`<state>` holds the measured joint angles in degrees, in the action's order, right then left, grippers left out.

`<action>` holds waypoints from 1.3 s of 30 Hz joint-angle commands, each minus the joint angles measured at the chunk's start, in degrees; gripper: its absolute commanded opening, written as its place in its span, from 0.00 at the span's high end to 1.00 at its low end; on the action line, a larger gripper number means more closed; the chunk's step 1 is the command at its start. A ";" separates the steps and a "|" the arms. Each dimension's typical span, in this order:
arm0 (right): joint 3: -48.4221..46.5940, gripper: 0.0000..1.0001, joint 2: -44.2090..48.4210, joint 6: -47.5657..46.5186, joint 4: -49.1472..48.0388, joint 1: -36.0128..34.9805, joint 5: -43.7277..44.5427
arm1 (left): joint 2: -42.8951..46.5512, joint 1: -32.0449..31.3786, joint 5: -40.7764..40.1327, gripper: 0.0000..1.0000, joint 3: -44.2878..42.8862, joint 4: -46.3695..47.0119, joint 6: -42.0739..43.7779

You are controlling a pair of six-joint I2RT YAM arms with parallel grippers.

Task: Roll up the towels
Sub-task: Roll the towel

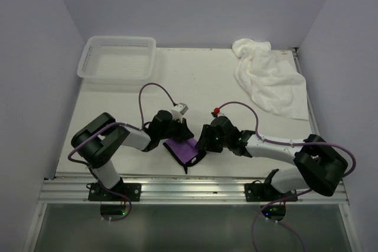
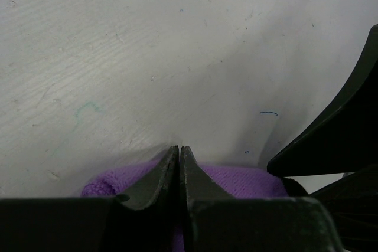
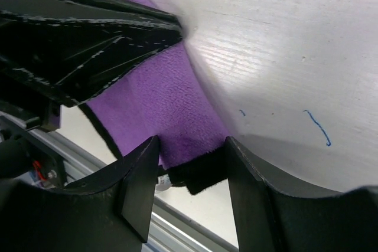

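The small purple towel [image 1: 184, 150] with dark trim lies partly folded near the table's front edge, between my two grippers. My left gripper [image 1: 178, 136] is shut, with the purple cloth [image 2: 236, 178] spreading out on both sides under its fingers [image 2: 179, 149]; it seems to pinch a fold. My right gripper [image 1: 202, 144] is open, and its jaws [image 3: 192, 146] straddle the towel's dark-trimmed corner [image 3: 207, 172] without closing on it. The purple cloth [image 3: 159, 98] runs from there up under the left gripper [image 3: 171, 28]. The large fluffy white towel [image 1: 269, 78] lies crumpled at the far right.
A white mesh basket [image 1: 118, 57] stands at the far left corner. A metal rail [image 1: 189, 190] runs along the table's front edge, just in front of the towel. Cables loop over both arms. The right gripper's black body [image 2: 336, 128] fills the right of the left wrist view.
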<state>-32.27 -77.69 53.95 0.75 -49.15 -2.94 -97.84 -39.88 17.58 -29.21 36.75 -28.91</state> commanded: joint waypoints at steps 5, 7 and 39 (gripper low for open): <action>3.35 0.48 -2.47 -1.75 -1.19 0.10 1.53 | -1.56 0.33 -3.52 0.91 2.84 -7.48 1.92; 4.58 0.48 -0.89 -2.01 -2.15 0.10 1.53 | -1.30 0.33 -3.52 0.91 2.93 -7.48 1.92; -6.48 1.00 -4.57 -13.79 11.37 -18.08 26.57 | 6.78 2.17 -8.53 0.78 -7.43 -23.65 -0.79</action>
<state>-35.03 -81.06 42.65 -0.16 -63.79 13.30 -92.84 -39.57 14.24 -33.91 20.32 -28.97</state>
